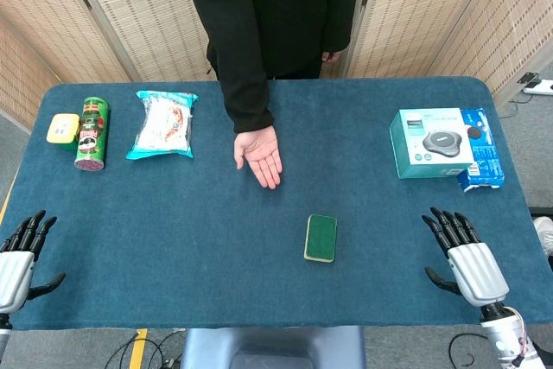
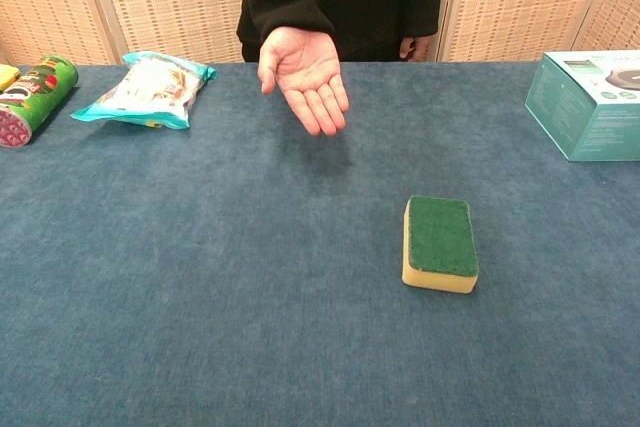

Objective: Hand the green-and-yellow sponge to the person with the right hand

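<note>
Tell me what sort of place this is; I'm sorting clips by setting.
Probably a lab or demo room set up for handover trials: a table under blue cloth, woven folding screens behind, and a person's open palm waiting near a sponge between two robot hands.

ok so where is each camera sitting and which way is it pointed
Head view: high up, looking steeply down on the table; both robot hands show, left hand and right hand, fingers spread, holding nothing.
Chest view: well above the table, facing forward and down at a slant across the table to the person; no robot hand shows.
Shared: the sponge green side up, the person's open palm, the snack bag, the teal box.
</note>
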{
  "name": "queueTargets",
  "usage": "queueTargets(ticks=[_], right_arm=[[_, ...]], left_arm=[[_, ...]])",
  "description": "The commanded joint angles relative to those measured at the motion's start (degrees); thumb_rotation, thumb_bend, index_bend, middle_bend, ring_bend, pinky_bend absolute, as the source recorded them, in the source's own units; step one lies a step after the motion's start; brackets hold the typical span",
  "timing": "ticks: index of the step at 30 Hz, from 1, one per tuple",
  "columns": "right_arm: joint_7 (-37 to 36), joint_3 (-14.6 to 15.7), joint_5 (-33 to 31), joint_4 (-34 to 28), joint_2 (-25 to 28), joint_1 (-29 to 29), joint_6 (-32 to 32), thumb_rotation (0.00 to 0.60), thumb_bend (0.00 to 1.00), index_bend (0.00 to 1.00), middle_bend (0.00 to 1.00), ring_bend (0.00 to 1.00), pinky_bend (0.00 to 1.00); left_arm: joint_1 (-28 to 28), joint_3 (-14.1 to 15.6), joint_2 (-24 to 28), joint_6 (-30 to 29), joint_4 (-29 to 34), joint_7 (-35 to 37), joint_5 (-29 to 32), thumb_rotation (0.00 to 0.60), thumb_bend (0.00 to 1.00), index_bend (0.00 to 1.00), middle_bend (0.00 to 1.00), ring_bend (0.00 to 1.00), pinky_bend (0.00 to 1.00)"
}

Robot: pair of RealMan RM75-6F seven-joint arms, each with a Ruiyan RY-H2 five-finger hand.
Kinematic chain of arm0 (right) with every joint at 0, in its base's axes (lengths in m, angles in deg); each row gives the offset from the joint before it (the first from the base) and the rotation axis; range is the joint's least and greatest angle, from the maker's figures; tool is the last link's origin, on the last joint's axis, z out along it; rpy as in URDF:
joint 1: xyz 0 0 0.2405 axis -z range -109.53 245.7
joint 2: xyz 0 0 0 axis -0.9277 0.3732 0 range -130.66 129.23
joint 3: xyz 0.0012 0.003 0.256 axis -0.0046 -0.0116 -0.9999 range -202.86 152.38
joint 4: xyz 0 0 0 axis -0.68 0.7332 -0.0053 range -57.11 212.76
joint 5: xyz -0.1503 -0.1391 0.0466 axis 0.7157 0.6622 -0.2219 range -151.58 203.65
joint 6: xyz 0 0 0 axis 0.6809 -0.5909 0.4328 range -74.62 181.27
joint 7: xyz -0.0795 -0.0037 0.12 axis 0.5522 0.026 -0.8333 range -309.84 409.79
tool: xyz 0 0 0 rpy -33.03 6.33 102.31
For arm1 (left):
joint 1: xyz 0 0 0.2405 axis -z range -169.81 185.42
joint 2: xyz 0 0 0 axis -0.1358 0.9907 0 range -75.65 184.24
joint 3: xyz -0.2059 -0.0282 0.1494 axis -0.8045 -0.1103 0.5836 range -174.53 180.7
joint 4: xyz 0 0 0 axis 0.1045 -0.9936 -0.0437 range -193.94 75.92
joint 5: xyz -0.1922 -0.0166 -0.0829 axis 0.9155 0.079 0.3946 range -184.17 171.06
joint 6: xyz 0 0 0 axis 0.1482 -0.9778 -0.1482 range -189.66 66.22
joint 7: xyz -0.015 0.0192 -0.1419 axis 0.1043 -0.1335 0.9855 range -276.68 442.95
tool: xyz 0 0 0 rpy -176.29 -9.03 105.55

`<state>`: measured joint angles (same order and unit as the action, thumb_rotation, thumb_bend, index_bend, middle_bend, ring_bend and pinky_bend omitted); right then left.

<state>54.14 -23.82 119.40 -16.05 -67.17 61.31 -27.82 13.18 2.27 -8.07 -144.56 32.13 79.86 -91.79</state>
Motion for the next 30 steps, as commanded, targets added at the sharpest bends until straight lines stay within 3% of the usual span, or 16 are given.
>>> queueTargets(ticks=[1,7,15,24,30], right_arm=[[-0.1,0.0,-0.3,0.1,0.0,-0.2,0.4,0.600,0.21,0.00,0.01,0.00,0.00],[-1.2,0.3,-0.8,-0.4,0.0,-1.1,2.7,0.600,0.21,0.00,0.01,0.00,0.00],[-2.1,-0.4,-3.5,-6.8,0.2,-5.9,11.4,0.600,0.21,0.00,0.03,0.00,0.00],[0.9,-3.0,-11.0,-5.4,-9.5,-10.4,19.0,0.600,0.24,0.00,0.04,0.00,0.00],[5.7,-4.7,-14.8,-3.4,-16.2,-13.5,22.1,0.600,0.24,0.00,0.04,0.00,0.00]], left_arm=[[0.1,0.0,-0.1,0.2,-0.2,-0.4,-0.1,0.600,0.26,0.05,0.02,0.04,0.24],[0.5,0.1,-0.2,0.9,0.1,0.0,-0.3,0.600,0.26,0.05,0.02,0.04,0.24],[1.6,-0.6,0.0,3.4,-0.4,2.4,1.5,0.600,0.26,0.05,0.02,0.04,0.24],[1.2,-0.3,2.1,2.7,0.5,7.2,0.5,0.600,0.26,0.07,0.02,0.04,0.24],[1.7,-0.6,3.5,5.4,-0.1,11.2,2.7,0.600,0.26,0.08,0.02,0.04,0.24]])
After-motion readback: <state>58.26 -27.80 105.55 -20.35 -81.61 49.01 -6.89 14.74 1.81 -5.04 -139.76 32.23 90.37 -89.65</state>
